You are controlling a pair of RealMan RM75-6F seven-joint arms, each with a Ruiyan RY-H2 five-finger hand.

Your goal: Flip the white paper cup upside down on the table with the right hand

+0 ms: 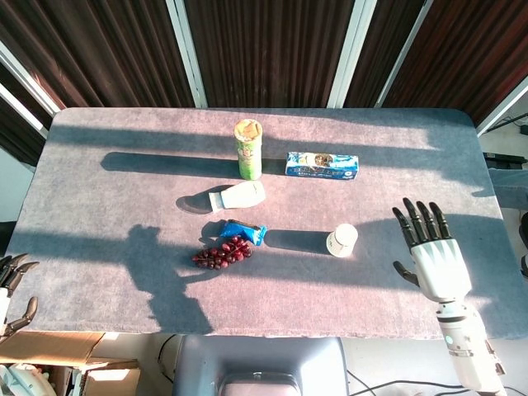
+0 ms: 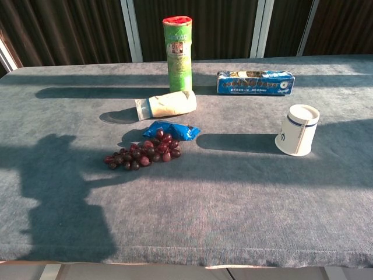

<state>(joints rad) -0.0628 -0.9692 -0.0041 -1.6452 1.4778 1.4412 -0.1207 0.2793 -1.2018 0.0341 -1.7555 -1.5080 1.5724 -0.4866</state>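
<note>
My right hand (image 1: 432,254) shows only from the head camera: fingers spread, holding nothing, well to the right of the paper cup (image 1: 341,241) and apart from it. The chest camera misses the hand altogether but shows the cup (image 2: 298,129) plainly, standing wide end down on the table (image 2: 233,204). Left of the cup lie the grapes (image 1: 223,252). My left hand (image 1: 11,285) is cut off at the frame's edge, but I can see it is partly open and holding nothing.

1. The white paper cup (image 2: 297,129) has a dark blue band near its top.
2. It stands upside down, wide rim on the table, right of centre, untouched.
</note>
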